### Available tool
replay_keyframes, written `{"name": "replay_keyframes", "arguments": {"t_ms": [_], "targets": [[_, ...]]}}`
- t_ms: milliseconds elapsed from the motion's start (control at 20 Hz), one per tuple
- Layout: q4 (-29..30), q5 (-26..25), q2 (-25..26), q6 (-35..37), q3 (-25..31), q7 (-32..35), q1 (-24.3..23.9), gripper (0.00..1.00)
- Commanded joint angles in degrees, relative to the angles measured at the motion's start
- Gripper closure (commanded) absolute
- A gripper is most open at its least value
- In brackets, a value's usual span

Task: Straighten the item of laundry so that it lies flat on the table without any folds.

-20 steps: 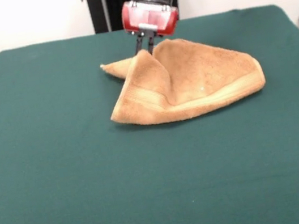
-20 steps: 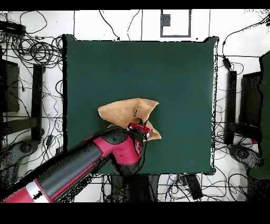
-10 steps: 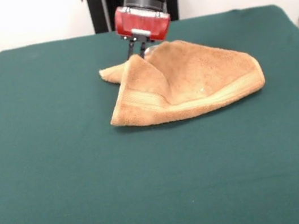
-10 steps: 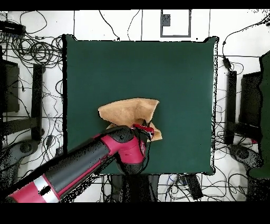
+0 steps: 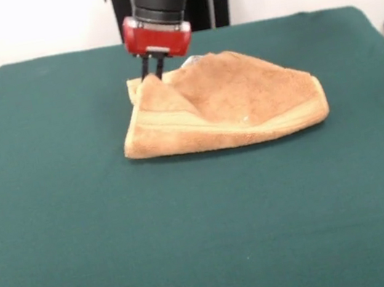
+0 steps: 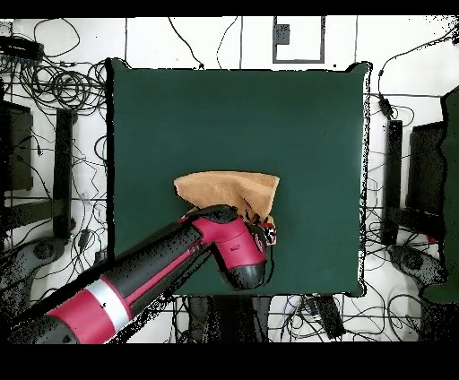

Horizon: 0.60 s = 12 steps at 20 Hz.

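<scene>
The dark green table carries 1 folded orange-tan towel toward its far side.

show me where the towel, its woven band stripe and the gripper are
towel (image 5: 243,94): front view, on its upper terry face.
woven band stripe (image 5: 196,122): front view, on the stripe along the towel's near edge.
gripper (image 5: 151,68): front view, between its fingertips at the towel's pinched peak.

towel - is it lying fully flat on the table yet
No, the towel is folded over itself, and the gripper holds one corner raised in a peak above the table.
</scene>
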Motion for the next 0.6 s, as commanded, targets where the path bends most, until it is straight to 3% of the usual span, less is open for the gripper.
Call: {"name": "replay_keyframes", "arguments": {"t_ms": [50, 400, 600], "targets": [[-6.32, -5.05, 0.0, -0.61, 15.24, 25.71, -0.85, 1.0], [-4.77, -6.92, -0.83, 5.37, 16.24, 32.97, 1.12, 1.0], [-4.43, -5.01, -1.88, 7.1, 17.21, 28.38, 0.11, 1.0]]}}
